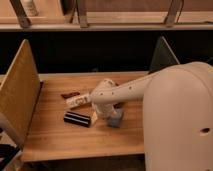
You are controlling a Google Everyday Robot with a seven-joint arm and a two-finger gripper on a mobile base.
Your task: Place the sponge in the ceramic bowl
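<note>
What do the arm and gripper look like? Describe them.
The arm is a smooth, cream-white, rounded shell that narrows toward its tip, with small dark dots along it; no cables show. The gripper, at its tip by the sponge, looks pale too.

Tool low betw. black block & sponge; table front free.

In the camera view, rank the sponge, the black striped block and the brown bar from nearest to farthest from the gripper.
The gripper hangs low over the middle of the wooden table.
1. Sponge, right beside it.
2. Black striped block, toward the picture's left, near the front.
3. Brown bar, farther back and left.
</note>
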